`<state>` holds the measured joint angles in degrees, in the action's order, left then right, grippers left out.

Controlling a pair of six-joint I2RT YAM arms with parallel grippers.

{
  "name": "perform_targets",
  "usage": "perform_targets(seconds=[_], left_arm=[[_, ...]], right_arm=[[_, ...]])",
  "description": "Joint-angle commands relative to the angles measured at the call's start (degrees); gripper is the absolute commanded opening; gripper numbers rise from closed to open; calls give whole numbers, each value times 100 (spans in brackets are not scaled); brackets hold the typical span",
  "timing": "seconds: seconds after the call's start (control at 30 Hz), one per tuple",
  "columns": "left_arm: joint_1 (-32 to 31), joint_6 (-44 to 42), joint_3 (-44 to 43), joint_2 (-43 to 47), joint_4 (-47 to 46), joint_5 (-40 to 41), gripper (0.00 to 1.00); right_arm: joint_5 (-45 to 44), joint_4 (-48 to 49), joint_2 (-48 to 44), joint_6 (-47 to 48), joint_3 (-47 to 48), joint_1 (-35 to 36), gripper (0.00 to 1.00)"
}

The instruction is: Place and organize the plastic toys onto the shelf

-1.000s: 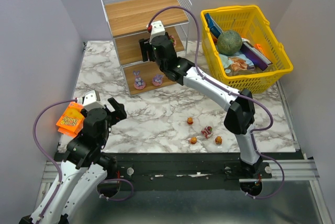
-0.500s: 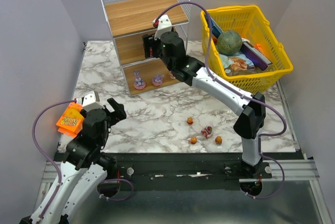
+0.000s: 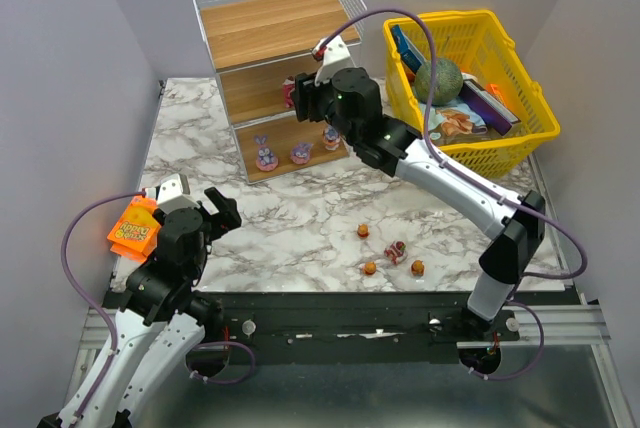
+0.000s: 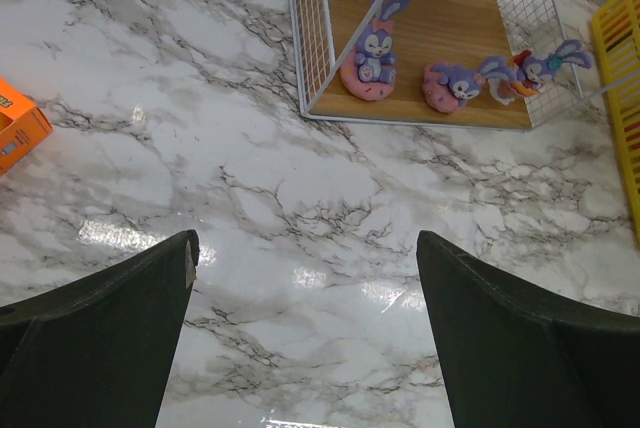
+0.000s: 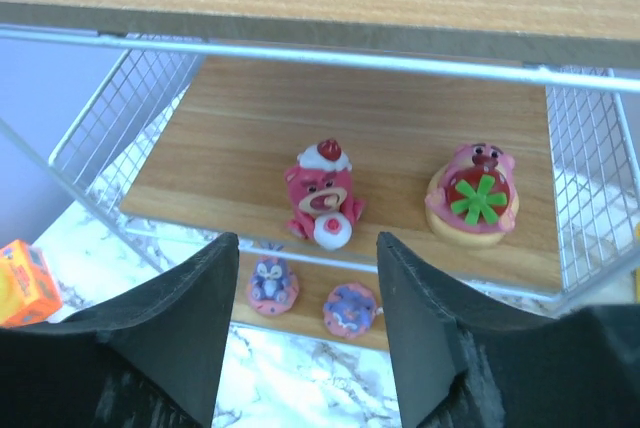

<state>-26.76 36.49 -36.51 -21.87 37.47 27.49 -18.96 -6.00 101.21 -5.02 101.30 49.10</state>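
The shelf (image 3: pixel 272 28) stands at the back left. My right gripper (image 3: pixel 301 100) hovers open and empty in front of its middle board (image 5: pixel 390 128). On that board stand a red-pink bear toy (image 5: pixel 322 193) and a pink toy with a green star (image 5: pixel 472 198). Three purple toys (image 3: pixel 265 156) (image 3: pixel 300 154) (image 3: pixel 331 138) sit on the bottom board, also seen as bunnies (image 4: pixel 372 48) in the left wrist view. Three orange toys (image 3: pixel 363 231) (image 3: pixel 370 268) (image 3: pixel 417 268) and a red-pink one (image 3: pixel 396 251) lie on the table. My left gripper (image 3: pixel 215 210) is open over the table's left front.
A yellow lattice basket (image 3: pixel 520 138) with a green ball (image 3: pixel 437 78) and packets stands at the back right. An orange packet (image 3: pixel 133 230) lies by the left arm. The marble table (image 3: pixel 300 218) spreads between the shelf and the arm bases.
My right gripper has drawn back from the middle board toward the right, and its jaws have narrowed a little. The left arm has not moved.
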Motion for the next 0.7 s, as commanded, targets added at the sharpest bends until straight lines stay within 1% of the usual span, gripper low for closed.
perform_targets(seconds=[0.0, 0.03, 0.1, 0.13, 0.2, 0.23, 0.3, 0.33, 0.37, 0.53, 0.67], left_arm=[[-31, 34, -58, 25, 14, 152, 99], [-31, 34, -49, 25, 14, 152, 99], [-31, 25, -40, 16, 6, 134, 99], [-31, 25, -40, 16, -3, 134, 99], [-31, 7, -49, 7, -12, 108, 99], [-31, 7, -40, -2, -12, 99, 99], [-31, 7, -49, -10, -3, 90, 99], [-31, 7, -58, -19, -3, 90, 99], [-31, 7, -58, -11, 5, 90, 99], [-31, -1, -58, -10, -12, 82, 99], [-31, -2, -58, -28, -3, 108, 99]], right_arm=[[278, -288, -487, -298, -347, -32, 58], [305, -279, -549, -316, -504, -41, 53], [366, -322, -593, -360, -593, -50, 48], [393, -349, -576, -377, -620, -59, 41], [576, -419, -506, -447, -602, -76, 33], [691, -446, -453, -482, -585, -102, 25], [972, -455, -400, -675, -558, -173, 14], [1278, -455, -391, -737, -541, -242, 3], [1359, -463, -313, -851, -523, -269, 1], [1860, -577, 12, -948, -199, -401, 1], [1861, -718, 311, -975, 66, -437, 1]])
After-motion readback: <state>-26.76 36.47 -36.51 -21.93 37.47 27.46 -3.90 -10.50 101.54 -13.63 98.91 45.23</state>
